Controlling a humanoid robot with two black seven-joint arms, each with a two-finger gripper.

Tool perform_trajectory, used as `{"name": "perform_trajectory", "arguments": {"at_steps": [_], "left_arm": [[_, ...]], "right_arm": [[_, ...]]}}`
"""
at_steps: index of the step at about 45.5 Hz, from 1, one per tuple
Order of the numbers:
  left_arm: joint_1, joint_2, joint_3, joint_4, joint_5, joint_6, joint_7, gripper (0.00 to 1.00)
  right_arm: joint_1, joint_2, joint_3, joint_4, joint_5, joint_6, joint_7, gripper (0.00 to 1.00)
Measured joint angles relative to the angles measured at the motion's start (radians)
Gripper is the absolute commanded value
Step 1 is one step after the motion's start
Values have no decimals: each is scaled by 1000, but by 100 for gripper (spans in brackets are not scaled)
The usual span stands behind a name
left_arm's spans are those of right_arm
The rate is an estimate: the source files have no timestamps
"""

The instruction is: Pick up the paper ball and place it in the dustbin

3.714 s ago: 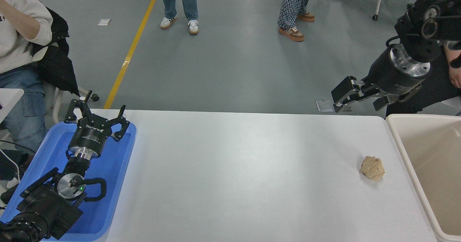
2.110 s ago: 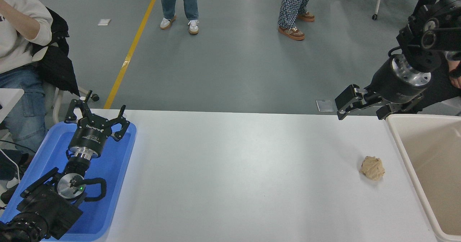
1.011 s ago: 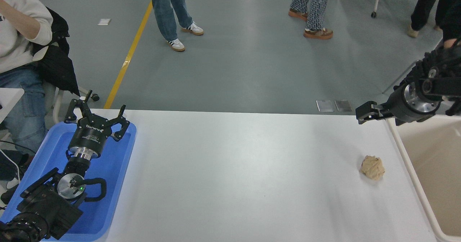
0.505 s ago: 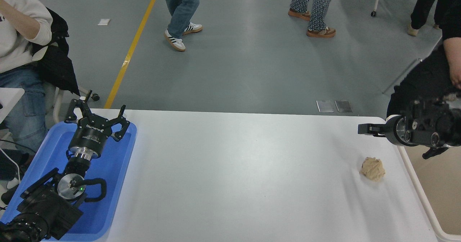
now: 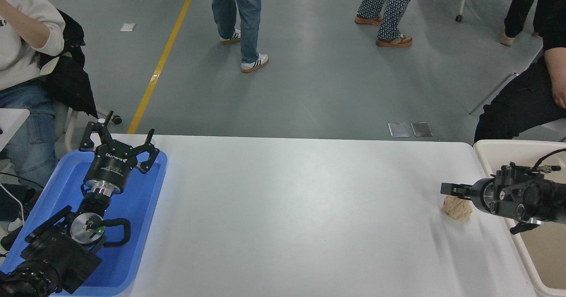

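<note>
Head view: one paper ball (image 5: 457,209) lies on the white table (image 5: 292,208) near its right edge, just beside the single beige dustbin (image 5: 486,149). The right gripper (image 5: 452,188) reaches in from the right, low over the ball's top and partly covering it; whether its fingers are spread or closed cannot be told from this angle. The left gripper (image 5: 118,141) rests over one blue tray (image 5: 132,226) at the lower left, fingers spread and empty. Nothing lies between ball and bin. Beyond the table, one person (image 5: 26,45) sits at left, another (image 5: 530,98) at right, and three pairs of legs stand on the grey floor.
</note>
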Motion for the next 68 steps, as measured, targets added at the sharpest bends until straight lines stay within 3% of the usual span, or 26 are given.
{"name": "perform_trajectory", "arguments": {"at_steps": [10,19,21,25,29,32,34,49,60,68], "left_arm": [[0,0,0,0,0,0,0,100],[0,0,0,0,0,0,0,100],[0,0,0,0,0,0,0,100],[0,0,0,0,0,0,0,100],[0,0,0,0,0,0,0,100],[0,0,0,0,0,0,0,100],[0,0,0,0,0,0,0,100],[-1,0,0,0,0,0,0,100],[-2,0,0,-1,0,0,1,100],[-2,0,0,0,1,0,2,100]], "right_arm": [[-34,0,9,-9,-8,-5,3,100],[-65,9,13,-42,-12,-24,5,84],[-70,11,14,-49,-12,-32,6,75],[-78,15,14,-58,-13,-44,11,45],[-85,17,14,-63,-16,-54,19,31],[-91,19,14,-64,-27,-63,24,9],[-94,21,14,-64,-38,-70,27,0],[-79,13,4,-49,-79,-92,36,0],[112,-93,-64,109,-113,-45,39,0],[389,-181,-139,300,-154,69,39,0]]}}
